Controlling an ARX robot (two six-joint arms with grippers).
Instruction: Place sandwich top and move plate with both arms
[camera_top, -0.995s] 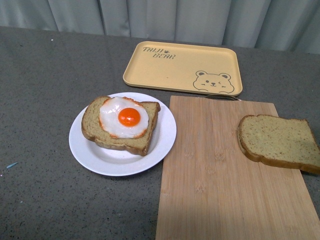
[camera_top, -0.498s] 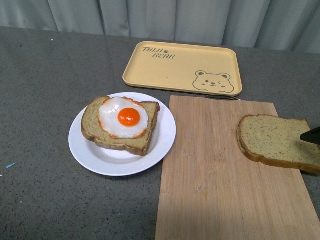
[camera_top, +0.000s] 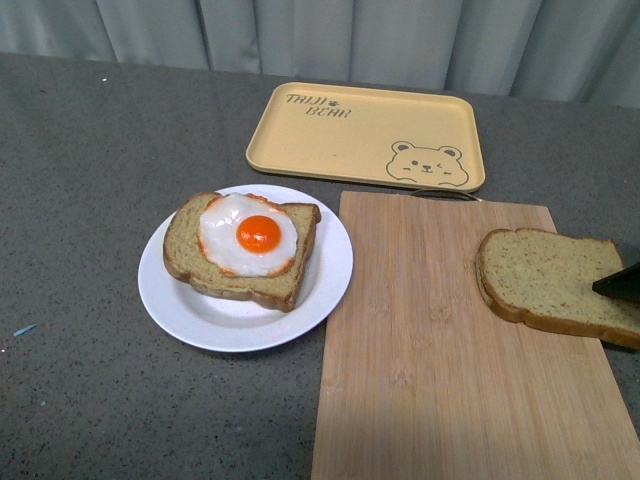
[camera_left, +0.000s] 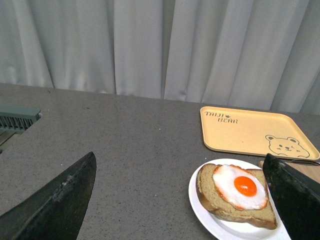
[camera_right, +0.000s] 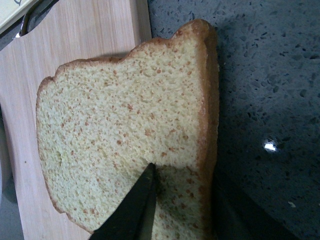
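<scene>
The sandwich top (camera_top: 545, 285), a plain speckled slice, lies at the right end of the wooden board and overhangs its right edge. It fills the right wrist view (camera_right: 125, 130). My right gripper (camera_right: 190, 197) is closing, with one black finger (camera_right: 132, 210) over the slice's upper face and its jaws astride the crust edge. Only its fingertip (camera_top: 622, 283) shows in the front view. The white plate (camera_top: 180, 310) sits left of the board and bears a bread slice with a fried egg (camera_top: 250, 238). My left gripper (camera_left: 180, 200) is open and empty, left of the plate (camera_left: 200, 212).
A wooden cutting board (camera_top: 430, 350) lies right of the plate. A yellow bear tray (camera_top: 365, 135) stands behind both, near the curtain. The dark speckled counter (camera_right: 270, 75) runs right of the bread. A grey grille (camera_left: 17, 117) shows at the counter's far left.
The right gripper's fingertip came in from the right edge and now reaches a little further over the plain slice. Bread, plate and tray have not moved.
</scene>
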